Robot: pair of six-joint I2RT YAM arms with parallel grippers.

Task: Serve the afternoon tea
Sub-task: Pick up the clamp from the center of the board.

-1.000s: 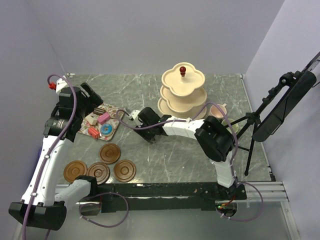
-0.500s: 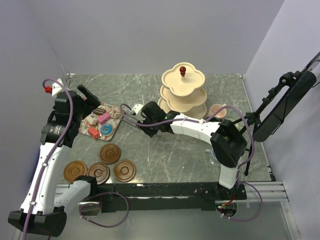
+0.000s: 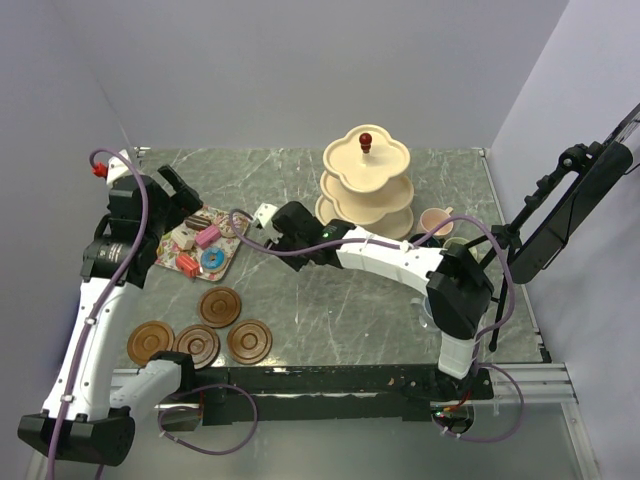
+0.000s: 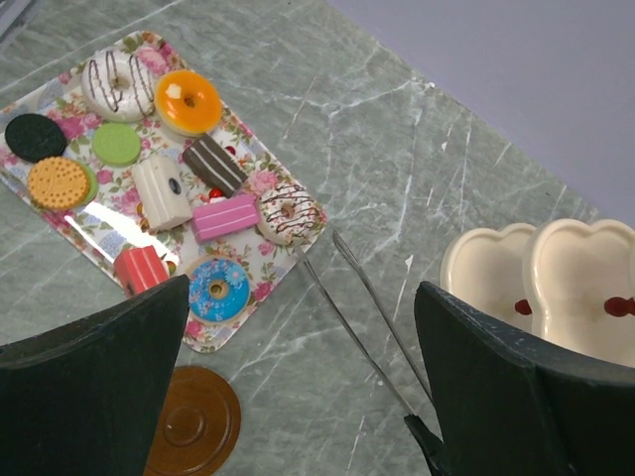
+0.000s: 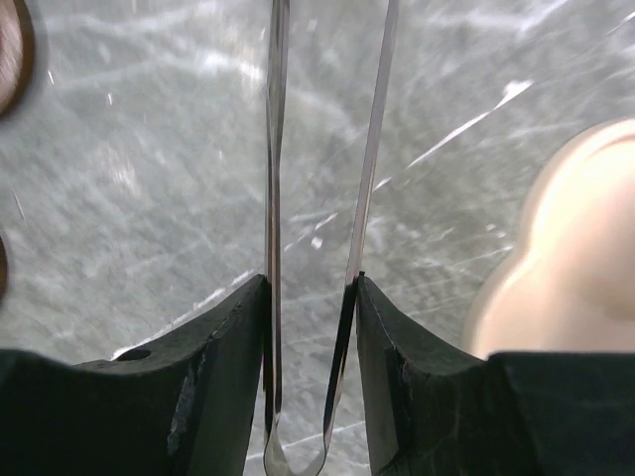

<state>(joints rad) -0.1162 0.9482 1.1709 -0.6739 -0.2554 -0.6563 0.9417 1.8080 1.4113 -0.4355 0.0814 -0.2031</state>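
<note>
Small colourful cakes, among them a pink cake [image 4: 224, 216] and a blue doughnut [image 4: 218, 289], lie on the floral tray [image 3: 228, 262]. My left gripper [image 4: 301, 293] hovers open above the tray, holding nothing. My right gripper [image 5: 311, 283] is shut on the thin metal tongs [image 5: 276, 149], one finger pressing each arm. The tongs [image 4: 367, 297] point at the tray corner. The cream tiered stand [image 3: 366, 180] with its red knob [image 3: 366, 138] stands behind the right gripper [image 3: 270, 225]. Several brown saucers [image 3: 219, 306] lie at front left. A pink mug [image 3: 436, 220] sits right of the stand.
A black tripod with a dark panel [image 3: 570, 210] stands off the table's right edge. The right arm [image 3: 400, 262] stretches across the middle of the table. Grey walls close in the back and left sides.
My right gripper has risen with the tongs, its jaws narrowing on them. The left arm has shifted slightly over the tray.
</note>
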